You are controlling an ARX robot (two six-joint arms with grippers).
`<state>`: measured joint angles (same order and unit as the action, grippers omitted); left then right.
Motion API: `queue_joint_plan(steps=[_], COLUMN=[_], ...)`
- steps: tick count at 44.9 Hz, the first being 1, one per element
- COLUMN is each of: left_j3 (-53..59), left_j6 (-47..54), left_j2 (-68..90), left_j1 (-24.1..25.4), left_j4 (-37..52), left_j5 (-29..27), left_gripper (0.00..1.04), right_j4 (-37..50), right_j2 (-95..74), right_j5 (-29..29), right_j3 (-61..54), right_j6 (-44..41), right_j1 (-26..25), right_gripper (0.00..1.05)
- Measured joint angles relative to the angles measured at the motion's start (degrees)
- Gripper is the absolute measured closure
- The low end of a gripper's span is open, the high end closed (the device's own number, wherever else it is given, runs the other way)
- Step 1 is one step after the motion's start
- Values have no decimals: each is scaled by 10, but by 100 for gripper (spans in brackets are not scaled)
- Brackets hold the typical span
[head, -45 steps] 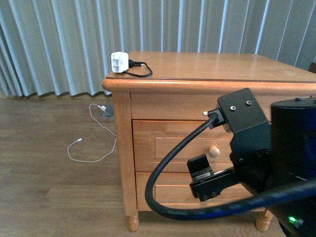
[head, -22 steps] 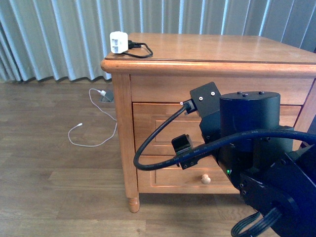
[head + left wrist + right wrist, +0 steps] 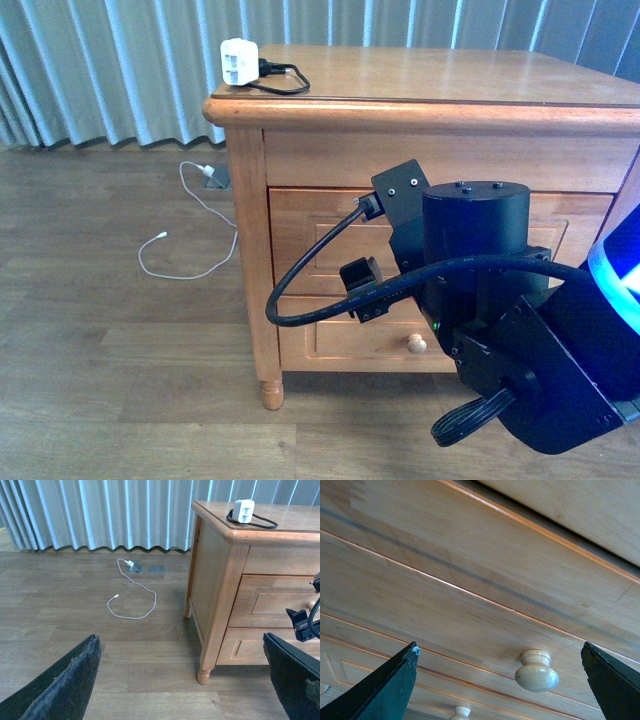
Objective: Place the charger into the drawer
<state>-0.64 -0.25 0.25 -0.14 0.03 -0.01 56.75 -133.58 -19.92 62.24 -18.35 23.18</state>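
As right tool (image 3: 498, 649) closes in — charger (image 3: 240, 60) unmoved.

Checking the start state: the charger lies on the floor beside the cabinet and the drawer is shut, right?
No. The charger sits on the cabinet top near its corner, as the front view shows; only a thin white cable lies on the floor. The drawer is shut.
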Motion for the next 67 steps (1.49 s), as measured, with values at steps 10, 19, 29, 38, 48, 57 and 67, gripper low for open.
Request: queue_joint_plan(steps=[10,19,29,38,48,57,67], left_j3=[0,0,0,0,0,0,0], left_j6=[0,0,0,0,0,0,0], left_j2=[0,0,0,0,0,0,0], left_j1=[0,0,0,0,0,0,0], left_j4=[0,0,0,0,0,0,0], left_j5=[0,0,0,0,0,0,0], left_gripper=[6,6,6,6,6,6,6], right_j4=[10,12,11,9,9,12,13], right_j2=[-20,-20,-20,-20,-21,-27,-28], right_j5=[-15,-23,-22,-12,-12,-18,-19], right_j3=[14,17,18,18,21,24,25], right_j6=[-6,-5,-3,-3,-3,-7,-8], right_j1=[-15,-24,-21,-14,-13,-13,-13], right_gripper=[8,8,8,8,8,8,8])
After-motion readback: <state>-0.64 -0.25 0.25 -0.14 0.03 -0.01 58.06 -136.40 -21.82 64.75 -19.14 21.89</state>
